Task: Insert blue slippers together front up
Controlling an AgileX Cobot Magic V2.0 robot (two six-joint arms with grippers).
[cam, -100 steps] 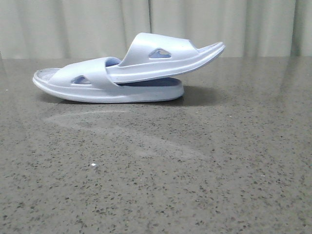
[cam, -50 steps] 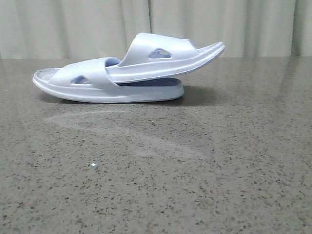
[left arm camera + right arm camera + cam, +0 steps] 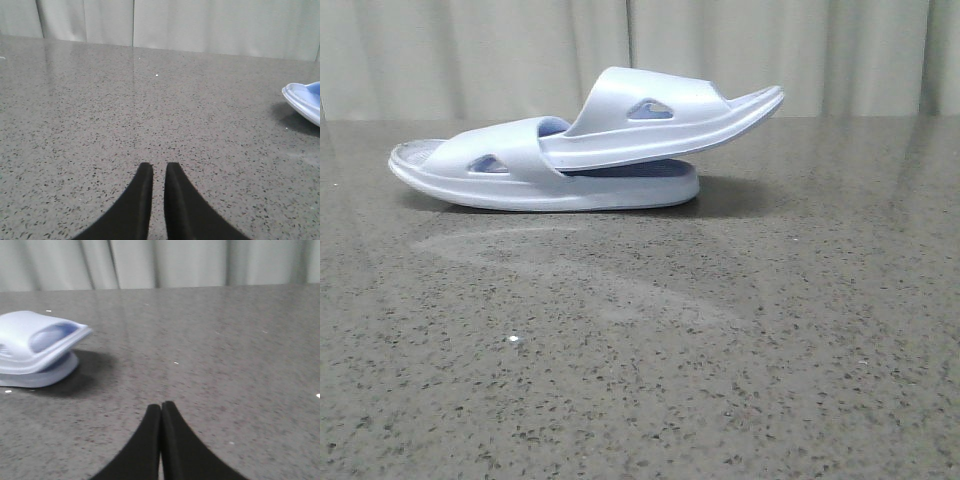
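Observation:
The two blue slippers sit at the back of the table in the front view. One slipper point(image 3: 520, 188) lies flat with its sole down. The other slipper point(image 3: 665, 125) is pushed under its strap and tilts up to the right. Neither gripper shows in the front view. In the left wrist view my left gripper point(image 3: 159, 167) is empty, its fingers almost together with a thin slit, and a slipper end point(image 3: 305, 100) shows far off to one side. In the right wrist view my right gripper point(image 3: 161, 407) is shut and empty, well apart from the stacked slippers point(image 3: 35, 342).
The table is a grey speckled stone top point(image 3: 720, 350). A pale curtain point(image 3: 520, 50) hangs behind its far edge. A faint glossy smear point(image 3: 570, 265) lies on the surface in front of the slippers.

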